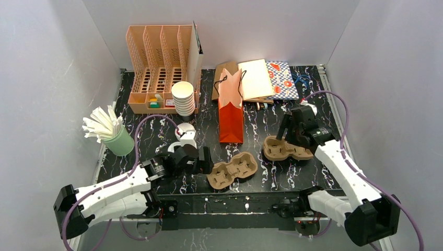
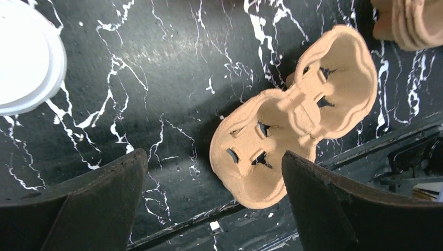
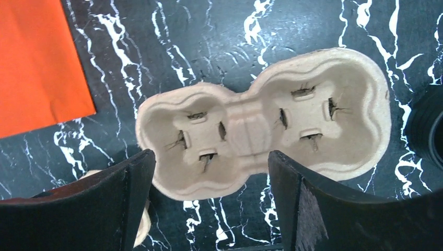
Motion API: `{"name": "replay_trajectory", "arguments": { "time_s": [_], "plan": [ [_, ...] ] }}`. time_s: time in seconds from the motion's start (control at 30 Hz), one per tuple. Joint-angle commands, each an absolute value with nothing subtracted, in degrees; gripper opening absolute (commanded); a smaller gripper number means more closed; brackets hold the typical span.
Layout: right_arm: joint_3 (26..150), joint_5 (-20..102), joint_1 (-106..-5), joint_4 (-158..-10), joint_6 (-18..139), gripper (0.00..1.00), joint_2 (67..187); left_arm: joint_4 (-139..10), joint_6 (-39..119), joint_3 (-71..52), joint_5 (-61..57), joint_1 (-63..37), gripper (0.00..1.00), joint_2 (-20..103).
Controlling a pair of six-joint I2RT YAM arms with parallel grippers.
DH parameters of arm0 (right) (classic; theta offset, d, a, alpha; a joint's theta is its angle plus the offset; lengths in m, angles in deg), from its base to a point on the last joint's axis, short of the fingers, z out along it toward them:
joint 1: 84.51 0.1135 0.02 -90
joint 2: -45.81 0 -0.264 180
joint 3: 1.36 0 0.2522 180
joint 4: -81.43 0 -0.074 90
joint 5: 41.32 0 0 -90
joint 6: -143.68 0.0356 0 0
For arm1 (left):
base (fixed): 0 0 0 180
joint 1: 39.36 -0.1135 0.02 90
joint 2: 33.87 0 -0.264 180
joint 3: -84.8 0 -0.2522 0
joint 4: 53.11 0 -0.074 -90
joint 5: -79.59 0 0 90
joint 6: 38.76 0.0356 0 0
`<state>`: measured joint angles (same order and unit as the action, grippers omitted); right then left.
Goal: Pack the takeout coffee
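Note:
Two piles of loose white lids stand left of centre, just behind my left gripper (image 1: 205, 161). In the left wrist view my left gripper (image 2: 213, 157) is open and empty, low over the table, with a brown pulp two-cup carrier (image 2: 295, 112) lying just ahead of its right finger. My right gripper (image 1: 288, 130) hovers open and empty over a second carrier (image 3: 261, 123) at the right (image 1: 284, 149). A dark round rim (image 3: 427, 130) shows at the right edge of the right wrist view; I cannot tell what it is.
An orange paper bag (image 1: 231, 112) lies in the middle behind the carriers. A stack of lidless white cups (image 1: 183, 98) and a peach organiser (image 1: 159, 68) stand at the back left. A green holder of straws (image 1: 117, 138) is at far left. Flat bags (image 1: 264, 78) lie at the back.

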<state>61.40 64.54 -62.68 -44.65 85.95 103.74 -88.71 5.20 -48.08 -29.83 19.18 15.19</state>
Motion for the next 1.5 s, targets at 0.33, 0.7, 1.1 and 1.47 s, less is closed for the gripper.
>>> {"name": "replay_trajectory", "arguments": {
  "time_s": [0.33,0.7,1.1,1.47],
  "plan": [
    [56.4,60.0,-71.8,-55.9,82.8,0.80,110.0,-88.5,-1.2,-54.1,-18.8,18.9,0.96,14.4],
    [54.5,60.0,-71.9,-59.3,82.2,0.73,113.7,-85.2,-0.9,-54.5,-19.6,18.9,0.94,16.3],
    [54.8,63.3,-71.8,-65.6,82.9,0.57,116.4,-85.1,-2.3,-55.5,-21.7,18.9,0.92,13.7],
    [63.0,69.8,-76.3,-74.0,82.0,0.51,127.8,-85.1,-2.6,-56.1,-22.5,18.9,0.91,13.4]
  ]
}}
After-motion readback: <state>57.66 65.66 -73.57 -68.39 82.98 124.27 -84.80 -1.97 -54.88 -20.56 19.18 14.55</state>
